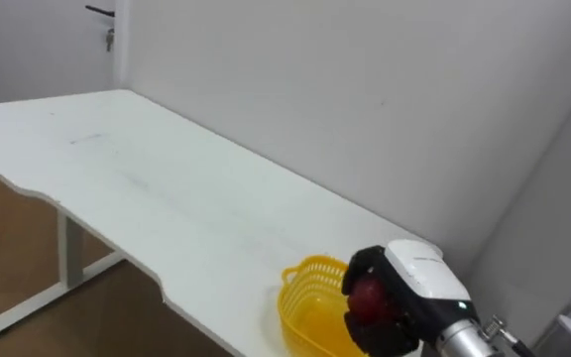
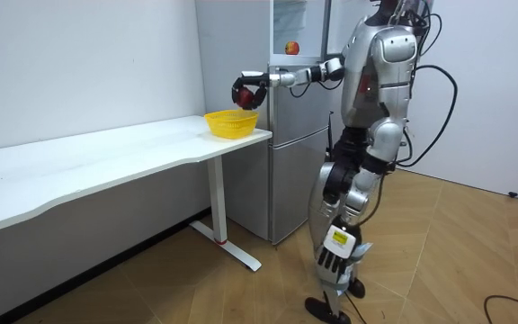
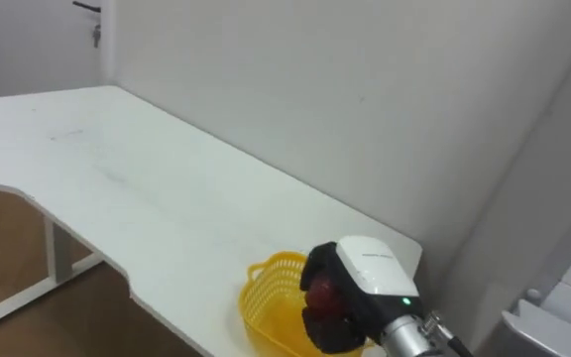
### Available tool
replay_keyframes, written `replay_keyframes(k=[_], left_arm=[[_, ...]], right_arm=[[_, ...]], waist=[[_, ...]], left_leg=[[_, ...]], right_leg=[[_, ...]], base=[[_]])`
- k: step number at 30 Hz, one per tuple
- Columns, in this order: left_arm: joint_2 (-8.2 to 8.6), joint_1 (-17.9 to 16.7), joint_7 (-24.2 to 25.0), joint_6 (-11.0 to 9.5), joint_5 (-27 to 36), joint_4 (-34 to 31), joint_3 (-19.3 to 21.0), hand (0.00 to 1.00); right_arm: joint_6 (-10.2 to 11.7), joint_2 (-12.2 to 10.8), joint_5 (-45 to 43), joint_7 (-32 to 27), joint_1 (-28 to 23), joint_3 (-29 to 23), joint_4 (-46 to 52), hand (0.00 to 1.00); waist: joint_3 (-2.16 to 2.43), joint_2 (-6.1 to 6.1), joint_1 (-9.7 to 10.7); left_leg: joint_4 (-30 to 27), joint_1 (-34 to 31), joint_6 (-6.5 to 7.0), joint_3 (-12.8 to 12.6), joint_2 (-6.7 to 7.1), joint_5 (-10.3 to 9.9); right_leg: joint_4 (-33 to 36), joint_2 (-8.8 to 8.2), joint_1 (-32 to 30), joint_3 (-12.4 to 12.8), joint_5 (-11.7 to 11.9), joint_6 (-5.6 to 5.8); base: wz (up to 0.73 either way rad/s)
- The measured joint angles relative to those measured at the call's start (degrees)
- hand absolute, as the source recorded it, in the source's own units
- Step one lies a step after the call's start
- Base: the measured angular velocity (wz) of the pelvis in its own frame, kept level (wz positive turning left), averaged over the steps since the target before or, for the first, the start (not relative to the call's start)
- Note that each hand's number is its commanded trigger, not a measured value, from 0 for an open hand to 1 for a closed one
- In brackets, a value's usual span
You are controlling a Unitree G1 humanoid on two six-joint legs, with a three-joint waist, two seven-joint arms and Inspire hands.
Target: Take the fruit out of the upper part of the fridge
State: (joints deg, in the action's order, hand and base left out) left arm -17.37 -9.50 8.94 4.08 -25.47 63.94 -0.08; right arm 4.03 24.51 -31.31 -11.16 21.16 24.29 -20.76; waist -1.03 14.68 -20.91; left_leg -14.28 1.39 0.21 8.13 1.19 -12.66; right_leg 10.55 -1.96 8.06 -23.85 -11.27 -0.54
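R hand [image 1: 409,288] is out over the bench [image 1: 157,193] end, fingers clenched round the red fruit [image 1: 368,296], prob an apple. I'm holding it just above the yellow basket [image 1: 303,309] so it can drop straight in. Basket sits at the bench end by the fridge [image 2: 286,144], short carry. L hand [image 2: 331,261] hangs idle by the thigh. Next, I reckon: lower, then let go.

No words or numbers could be read anywhere. The fridge [image 2: 295,180] held a round red and yellow apple [image 2: 291,47], at one o'clock from the basket [image 2: 232,123].
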Motion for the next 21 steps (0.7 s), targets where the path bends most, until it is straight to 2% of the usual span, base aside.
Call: replay_keyframes(k=[3,9,12,20,21], left_arm=[[0.0,0.0,-0.1,0.9,0.0,0.0,0.0,0.0],[-0.15,-0.2,0.2,1.0,0.0,0.0,0.0,0.0],[-0.15,-0.2,0.4,1.1,-0.2,0.0,0.1,0.0],[-0.33,-1.7,1.4,2.0,-1.7,-1.6,1.1,0.0],[-0.36,-2.0,1.8,2.0,-1.7,-2.3,1.1,0.0]], right_arm=[[-0.6,0.0,2.4,0.1,0.1,0.0,-1.7,1.0],[-1.1,0.2,4.5,0.2,0.1,0.1,-2.8,1.0],[-1.2,0.2,4.9,0.2,0.2,0.2,-5.6,1.0],[-2.7,0.1,6.2,2.3,0.3,0.2,-8.6,1.0],[-2.7,0.1,6.4,2.6,0.3,0.2,-8.6,0.97]], waist=[[-0.05,-0.05,-0.2],[-0.07,0.02,-0.4],[-0.1,0.14,-1.6],[-0.22,0.07,-2.2],[-0.23,0.06,-2.2]], left_leg=[[-0.5,-0.8,-0.01,0.1,0.06,0.0],[-0.5,-1.3,-0.04,1.7,0.43,0.0],[-0.5,-1.3,-0.04,2.0,0.52,0.0],[-0.5,-1.6,-0.01,2.7,0.69,0.1],[-0.5,-1.6,-0.01,2.8,0.68,0.1]], right_leg=[[0.0,-0.02,-0.6,-0.2,0.0,0.0],[0.0,-0.22,-0.7,-1.5,0.0,0.0],[0.0,-0.27,-0.6,-1.7,0.0,0.0],[0.0,-0.47,-0.6,-2.4,0.0,0.02],[0.0,-0.47,-0.6,-2.4,0.0,0.02]], base=[[0.04],[0.09],[0.06],[0.04],[0.03]])
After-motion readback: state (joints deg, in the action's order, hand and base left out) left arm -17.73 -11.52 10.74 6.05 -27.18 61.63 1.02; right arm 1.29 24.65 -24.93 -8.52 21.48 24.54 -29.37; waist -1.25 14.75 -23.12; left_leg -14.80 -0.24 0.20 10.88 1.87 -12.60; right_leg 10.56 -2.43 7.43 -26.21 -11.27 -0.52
